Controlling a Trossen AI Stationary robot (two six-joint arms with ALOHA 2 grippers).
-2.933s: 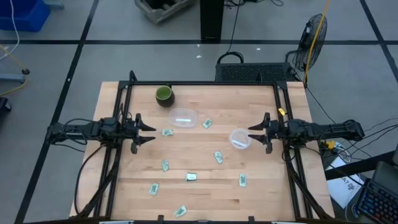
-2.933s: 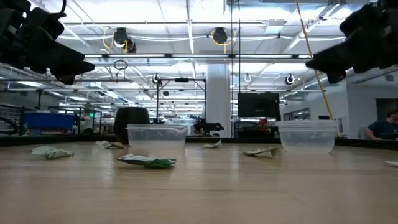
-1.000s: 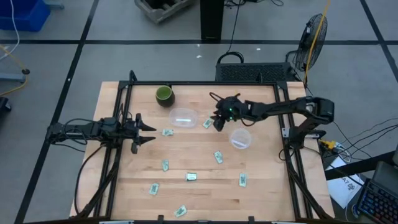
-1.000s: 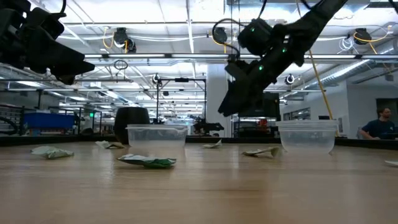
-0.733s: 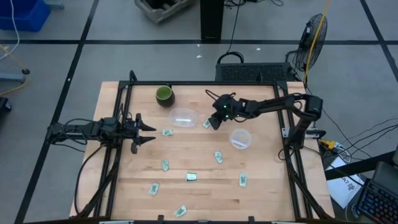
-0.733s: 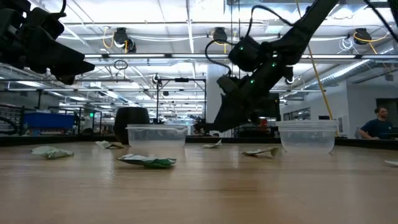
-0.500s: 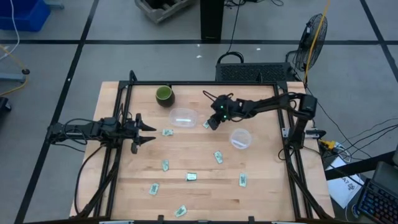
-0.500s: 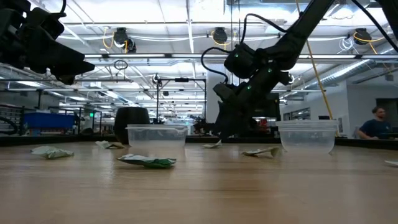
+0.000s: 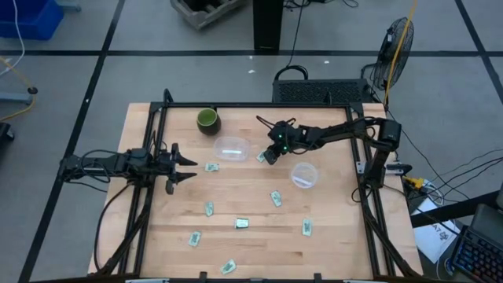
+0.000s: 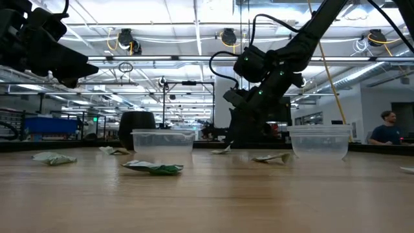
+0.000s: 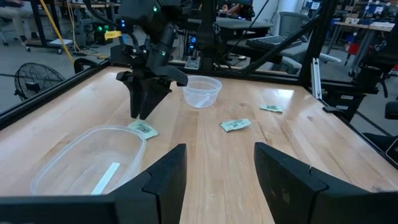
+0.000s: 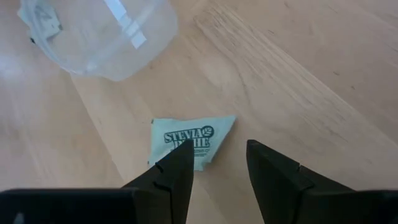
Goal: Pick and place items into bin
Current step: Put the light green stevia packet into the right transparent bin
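Right end effector [image 12: 214, 165] now lowered from its rest over pale green packet [image 12: 191, 140] beside bin [image 9: 232, 148], fingers parted, one over its edge, packet flat on table [image 9: 251, 196], printed face up, left end effector [image 9: 189, 167] spread, idle.

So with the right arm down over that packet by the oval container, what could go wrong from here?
The right end effector is open, one finger already over the packet edge, so closing may push the flat packet aside instead of pinching it. The oval container sits close by, so the arm could nudge it when lifting. The left end effector waits at the left side, away from this.
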